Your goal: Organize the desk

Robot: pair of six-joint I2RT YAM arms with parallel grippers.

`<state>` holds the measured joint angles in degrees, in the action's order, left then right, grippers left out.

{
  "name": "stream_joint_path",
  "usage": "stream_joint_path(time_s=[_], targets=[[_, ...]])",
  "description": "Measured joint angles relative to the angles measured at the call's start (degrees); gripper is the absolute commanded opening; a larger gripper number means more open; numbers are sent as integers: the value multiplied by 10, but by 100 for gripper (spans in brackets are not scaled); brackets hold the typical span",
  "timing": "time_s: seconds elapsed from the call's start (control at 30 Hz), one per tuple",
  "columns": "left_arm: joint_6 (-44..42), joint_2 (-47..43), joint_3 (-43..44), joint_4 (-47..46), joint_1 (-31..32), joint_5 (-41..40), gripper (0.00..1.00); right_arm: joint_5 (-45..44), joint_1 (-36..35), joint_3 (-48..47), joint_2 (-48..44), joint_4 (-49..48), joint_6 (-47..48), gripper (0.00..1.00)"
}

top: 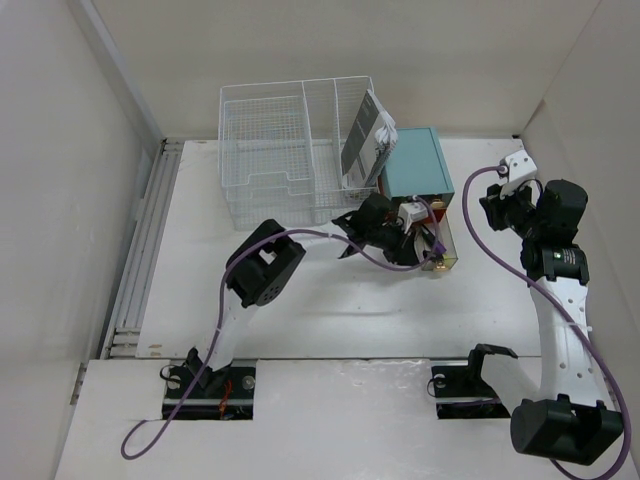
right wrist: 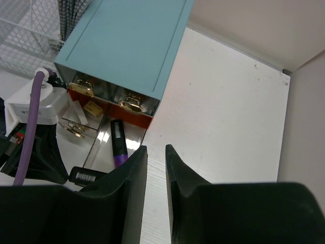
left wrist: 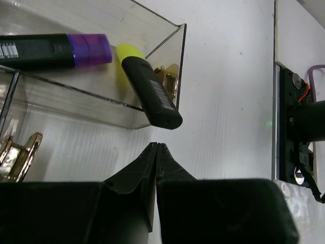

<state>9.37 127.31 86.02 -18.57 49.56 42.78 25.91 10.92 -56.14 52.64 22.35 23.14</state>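
Yellow highlighter overhangs clear drawer rim above worktop: light, stiff, slick; grip mid-barrel. Left hand clenched, empty; right hand slightly parted.

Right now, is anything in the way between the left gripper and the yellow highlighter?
Nothing visible. The left gripper, shut and empty, points at the black end of the yellow highlighter, with only bare desk between them. That end pokes out over the wall of the clear drawer, so the wall does not block it.
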Motion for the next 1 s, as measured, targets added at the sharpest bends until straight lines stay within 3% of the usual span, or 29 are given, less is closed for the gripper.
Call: stream_joint_path(time_s=[0.8, 1.0], targets=[[52, 27, 43, -34, -10, 37, 0, -5, 0, 0, 0, 0, 6, 27], [69, 57, 89, -42, -21, 31, 0, -5, 0, 0, 0, 0, 6, 27]])
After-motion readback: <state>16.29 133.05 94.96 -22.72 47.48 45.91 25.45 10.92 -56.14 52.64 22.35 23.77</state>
